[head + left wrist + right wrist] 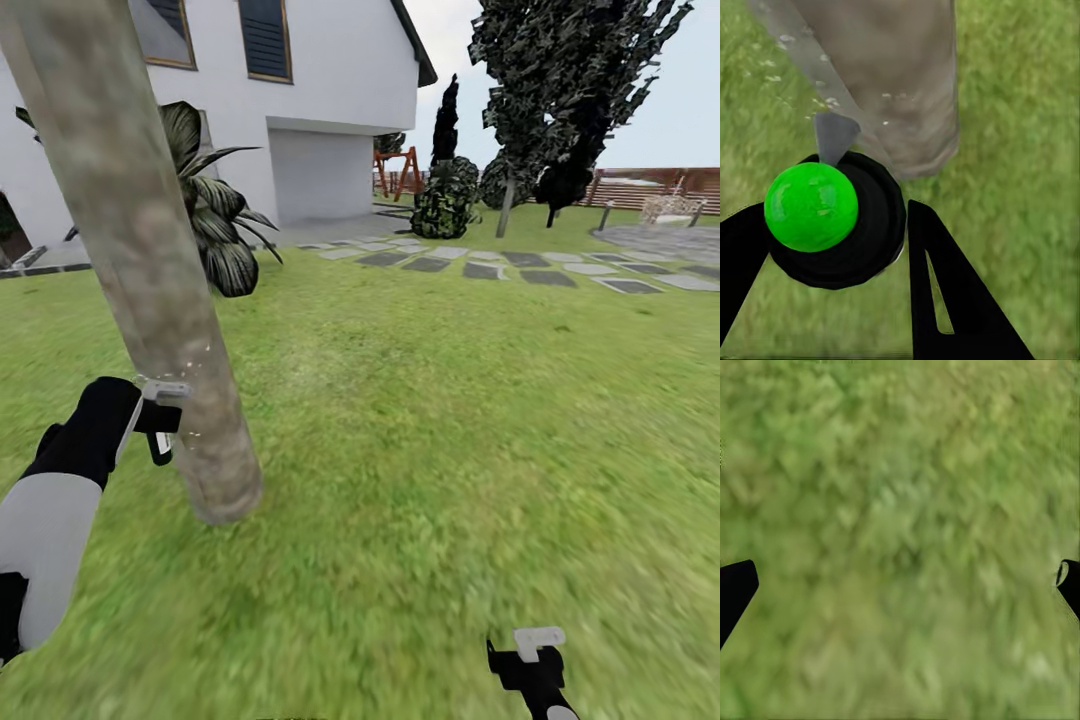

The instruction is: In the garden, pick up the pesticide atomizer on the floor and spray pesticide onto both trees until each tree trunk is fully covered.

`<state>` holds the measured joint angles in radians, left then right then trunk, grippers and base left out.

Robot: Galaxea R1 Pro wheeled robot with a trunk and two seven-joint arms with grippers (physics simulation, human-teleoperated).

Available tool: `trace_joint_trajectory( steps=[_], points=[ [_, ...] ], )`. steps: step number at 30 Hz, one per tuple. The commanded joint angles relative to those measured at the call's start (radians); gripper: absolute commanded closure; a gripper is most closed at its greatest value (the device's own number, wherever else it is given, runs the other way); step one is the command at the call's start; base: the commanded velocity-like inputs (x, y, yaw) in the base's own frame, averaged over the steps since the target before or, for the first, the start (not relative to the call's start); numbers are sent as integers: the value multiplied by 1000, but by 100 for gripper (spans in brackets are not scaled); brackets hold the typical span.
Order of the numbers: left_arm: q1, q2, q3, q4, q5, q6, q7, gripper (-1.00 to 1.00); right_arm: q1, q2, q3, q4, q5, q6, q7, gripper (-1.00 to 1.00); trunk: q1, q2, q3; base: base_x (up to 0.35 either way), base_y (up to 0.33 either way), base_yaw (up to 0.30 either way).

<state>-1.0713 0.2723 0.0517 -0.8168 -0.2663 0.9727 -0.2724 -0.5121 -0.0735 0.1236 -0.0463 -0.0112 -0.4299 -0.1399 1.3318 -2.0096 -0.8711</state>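
Atomizer (832, 217) sits clamped between the black fingers (945, 292) of the left gripper (160, 420); in the left wrist view it shows as a round black body with a bright green ball on it and a grey nozzle aimed at the trunk (150, 260). In the head view the left gripper is at about 8 o'clock, touching or just beside the trunk's lower part, and small whitish specks dot the bark around the nozzle. The trunk leans, rising from the lawn (450, 430) at lower left up toward 11 o'clock and out of the frame.

The right gripper (535, 650) hangs low at 5 o'clock, well apart from the trunk. In the right wrist view its two dark fingertips (735, 589) stand far apart at the edges, with nothing but grass between them, so it is spread wide.

A white house (300, 90) stands at 12 o'clock, with a broad-leaved plant (215, 215) beside the trunk. Grey stepping stones (500, 265) run toward 2 o'clock, past dark shrubs (445, 200) and a brown fence (660, 185).
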Motion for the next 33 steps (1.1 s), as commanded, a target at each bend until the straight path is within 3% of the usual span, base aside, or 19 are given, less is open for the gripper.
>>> trace_joint_trajectory(
  steps=[1,4,7,9,18,24,33],
  points=[
    [-1,-1,2,-1,-11,3,-9,100,0,0,9,0,-1,-1,-6,-100,0,0,-1,0,-274,273],
    [4,0,1,-1,-11,3,-9,100,0,0,8,0,-1,-1,-6,-100,0,0,-1,0,-275,276],
    [12,35,8,1,-11,1,-8,100,0,0,8,0,-1,-1,-6,-100,0,0,-1,0,-274,277],
    [26,43,8,5,-11,-3,-8,100,0,0,8,0,-1,-2,-6,-100,0,0,-1,0,-274,277],
    [44,25,5,6,-10,-7,-6,100,0,0,8,0,-1,-1,-6,-100,0,0,-1,0,-274,219],
    [106,71,10,14,-10,-15,-5,100,0,0,8,0,-1,-1,-6,-100,0,0,-1,1,-274,16],
    [116,62,15,0,-6,-12,26,100,0,0,8,0,-1,-1,-6,-100,0,0,-1,191,-223,59]
  ],
)
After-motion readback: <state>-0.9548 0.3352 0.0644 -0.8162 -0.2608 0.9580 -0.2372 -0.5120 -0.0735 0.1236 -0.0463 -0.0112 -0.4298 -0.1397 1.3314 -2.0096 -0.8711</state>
